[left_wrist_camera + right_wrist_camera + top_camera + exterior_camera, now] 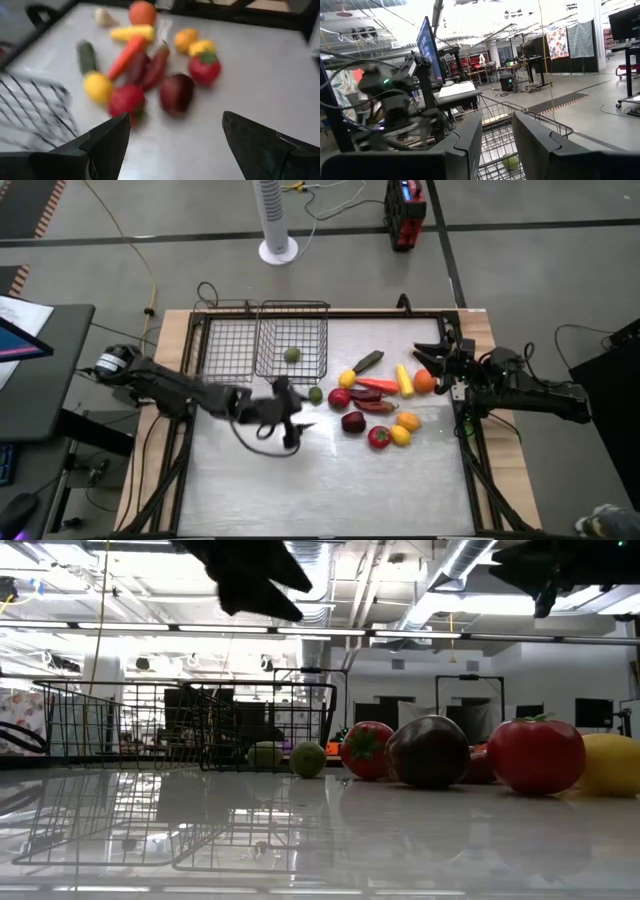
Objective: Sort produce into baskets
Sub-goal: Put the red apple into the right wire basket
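My left pincer (297, 423) hangs above the worktop (330, 480) with its fingers (107, 142) spread wide and nothing between them, just in front of the baskets and beside the heap of produce. The nearest pieces ahead of it are a red round fruit (126, 99) and a dark red one (176, 93), with a small green fruit (315, 394) lying alone between me and the taller basket (292, 338).

To do this step well, I judge I should pick one piece at the edge of the heap, come straight down over it, and close across its narrow middle so the neighbours are not nudged. The round pieces look smooth and will probably roll if clipped off-centre.

One green fruit (292, 355) already sits in the taller basket; the shallower basket (226, 345) beside it shows nothing inside.

My right pincer (432, 359) waits raised at the far right of the heap, fingers a little apart and empty.

My wrist view is smeared, so I cannot name the long pieces surely. From table height, the front fruits hide most of the heap.
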